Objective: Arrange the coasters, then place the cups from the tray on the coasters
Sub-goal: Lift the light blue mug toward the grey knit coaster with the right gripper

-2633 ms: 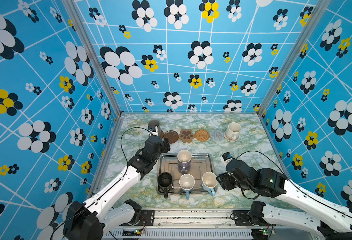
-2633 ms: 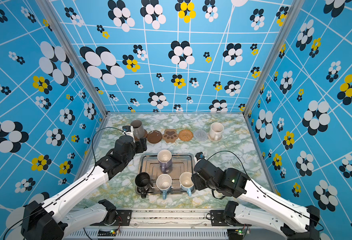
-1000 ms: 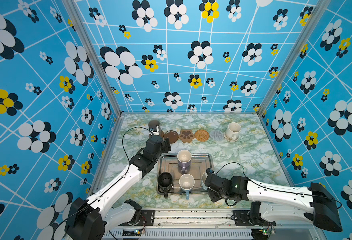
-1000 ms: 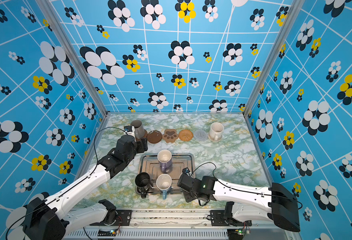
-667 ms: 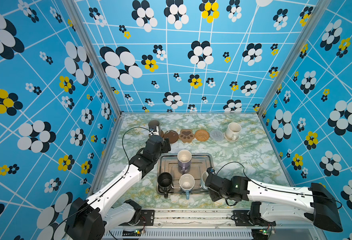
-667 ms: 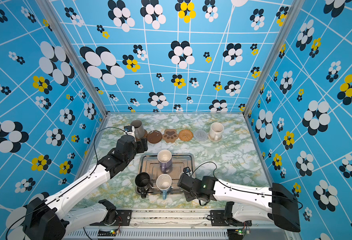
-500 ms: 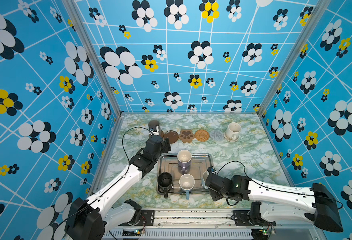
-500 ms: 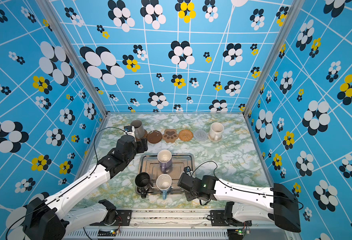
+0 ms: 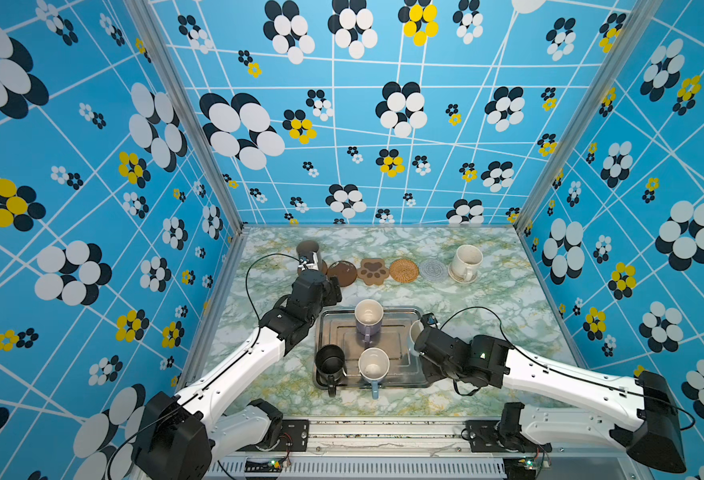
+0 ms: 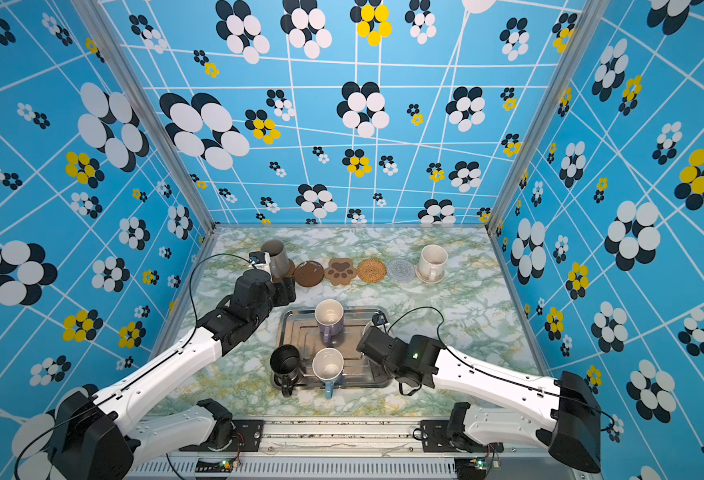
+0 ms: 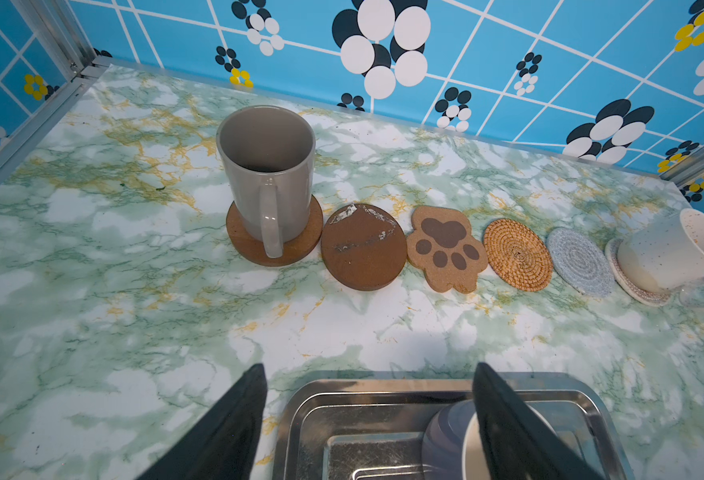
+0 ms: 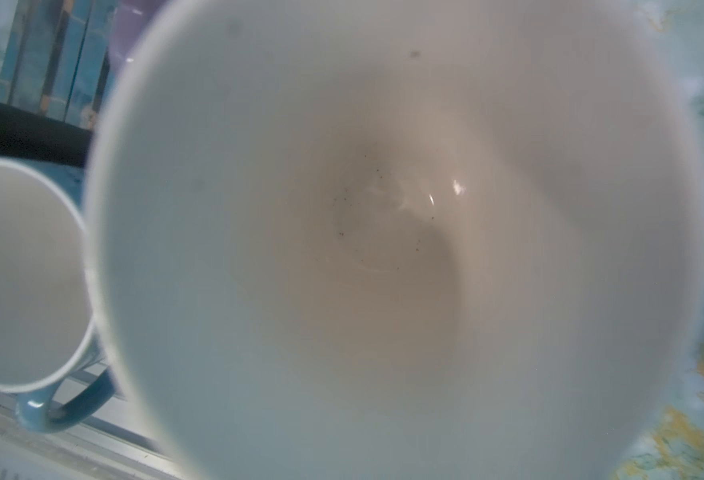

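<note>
Six coasters line the back of the table. A grey cup [image 9: 308, 251] stands on the leftmost brown disc [image 11: 250, 245]. After it come a brown disc [image 9: 342, 273], the paw-print [image 9: 374, 271], the rattan one [image 9: 403, 270] and a pale one [image 9: 432, 270], all bare. A cream mug [image 9: 465, 261] sits on the last. The tray [image 9: 402, 357] holds the lavender mug [image 9: 368, 318], black mug [image 9: 329, 361] and a light blue mug [image 9: 374, 365]. My left gripper [image 11: 369, 372] hangs open over the tray's far left corner. My right gripper [image 9: 420, 341] is shut on another light blue mug [image 12: 383, 228]; its fingers are hidden.
Patterned blue walls close in the marble table [image 9: 487, 299] on three sides. A metal rail [image 9: 383, 432] with both arm bases runs along the front edge. The right arm's cable [image 9: 474, 309] loops above the table right of the tray.
The right gripper came in from right of the tray, closed on the light blue mug and shifted it slightly toward the back. The left arm has stayed put.
</note>
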Motion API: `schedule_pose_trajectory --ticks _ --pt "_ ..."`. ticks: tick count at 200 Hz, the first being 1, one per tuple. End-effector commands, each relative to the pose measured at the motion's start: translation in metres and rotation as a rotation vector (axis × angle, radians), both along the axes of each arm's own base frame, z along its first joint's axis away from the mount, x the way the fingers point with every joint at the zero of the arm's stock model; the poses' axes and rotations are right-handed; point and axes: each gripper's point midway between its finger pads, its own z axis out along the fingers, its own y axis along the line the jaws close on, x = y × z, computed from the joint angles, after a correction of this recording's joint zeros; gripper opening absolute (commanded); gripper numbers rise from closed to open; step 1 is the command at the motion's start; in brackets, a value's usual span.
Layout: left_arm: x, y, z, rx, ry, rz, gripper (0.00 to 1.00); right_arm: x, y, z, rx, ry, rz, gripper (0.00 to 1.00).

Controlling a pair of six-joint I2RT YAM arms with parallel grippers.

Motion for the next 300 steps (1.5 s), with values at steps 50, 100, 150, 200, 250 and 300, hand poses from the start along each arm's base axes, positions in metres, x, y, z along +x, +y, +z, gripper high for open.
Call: schedule_pose_trajectory --ticks 50,100,150,200,250,300 --pt "0.008 0.002 -0.002 -0.006 0.002 0.006 0.79 0.08 -0.005 0.04 -0.006 -0.151 -0.024 0.0" --pt "0.011 0.011 -0.01 0.011 0.028 0.025 0.8 0.145 -0.014 0.036 -0.013 -0.146 -0.087 0.0" --pt "0.014 0.018 -0.018 0.011 0.046 0.04 0.8 0.199 -0.029 0.038 -0.027 -0.159 -0.149 0.0" --pt "0.019 0.022 -0.025 0.007 0.068 0.05 0.8 0.245 -0.052 0.035 -0.032 -0.182 -0.215 0.0" --pt "0.024 0.018 -0.029 0.005 0.082 0.038 0.8 0.287 -0.072 0.024 -0.02 -0.164 -0.257 0.0" --pt "0.026 0.017 -0.029 0.005 0.086 0.033 0.8 0.316 -0.075 0.014 -0.028 -0.157 -0.271 0.0"
